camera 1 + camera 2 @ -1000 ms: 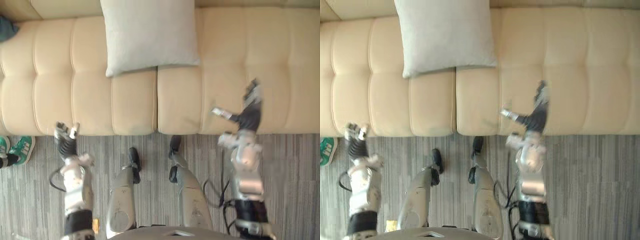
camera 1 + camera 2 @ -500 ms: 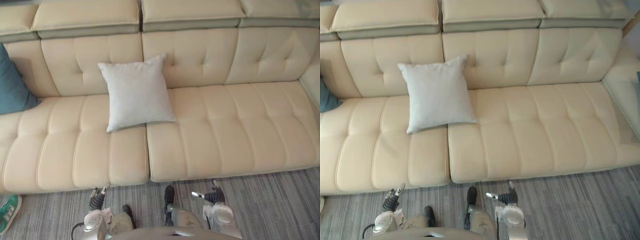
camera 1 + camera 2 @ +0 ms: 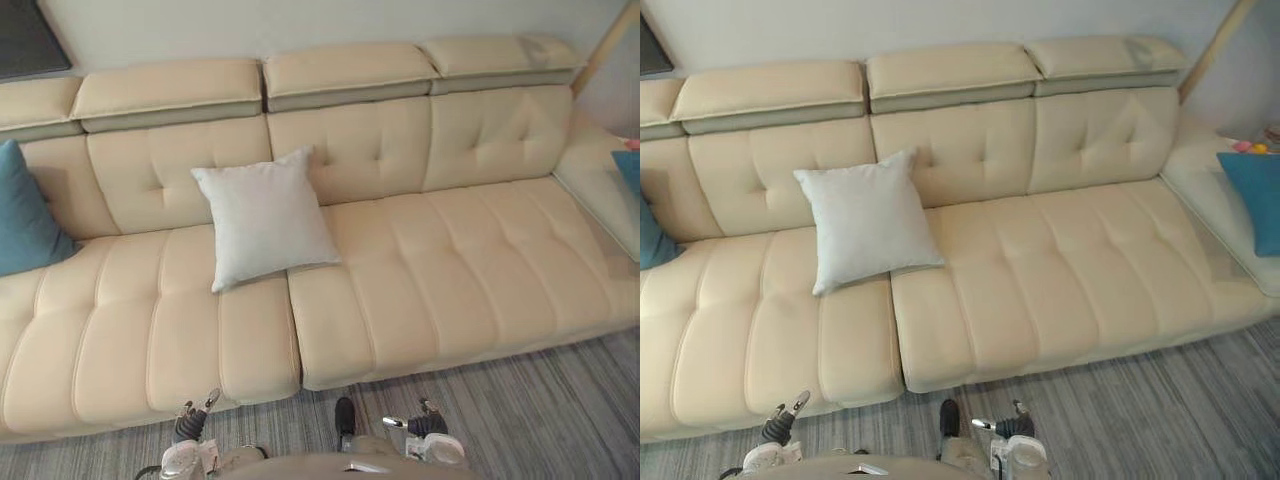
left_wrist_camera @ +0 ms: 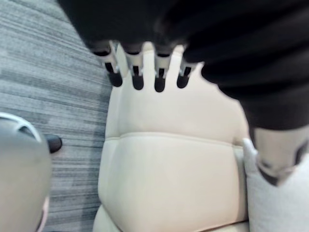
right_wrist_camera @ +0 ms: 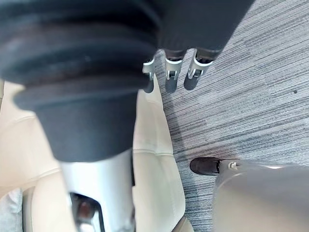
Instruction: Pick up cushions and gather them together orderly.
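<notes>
A light grey cushion (image 3: 264, 215) leans against the backrest of the cream sofa (image 3: 430, 270), left of the middle. A teal cushion (image 3: 24, 212) stands at the sofa's far left end. A second teal cushion (image 3: 1252, 197) lies on the side section at the far right. Both hands hang low in front of the sofa, over the carpet and well short of any cushion. My left hand (image 3: 189, 421) is open, its fingers (image 4: 137, 72) straight and holding nothing. My right hand (image 3: 424, 424) is open too, with straight fingers (image 5: 170, 73) over the floor.
Grey striped carpet (image 3: 540, 400) runs along the sofa's front. A wooden post (image 3: 1212, 48) leans by the wall at the far right. Small pink and yellow things (image 3: 1250, 147) lie behind the right teal cushion. A dark panel (image 3: 24, 36) hangs at the upper left.
The camera has lifted and drawn back, so more of the sofa and both teal cushions have come into sight. Both hands have dropped from seat-edge height to the bottom edge. The cushions stayed put.
</notes>
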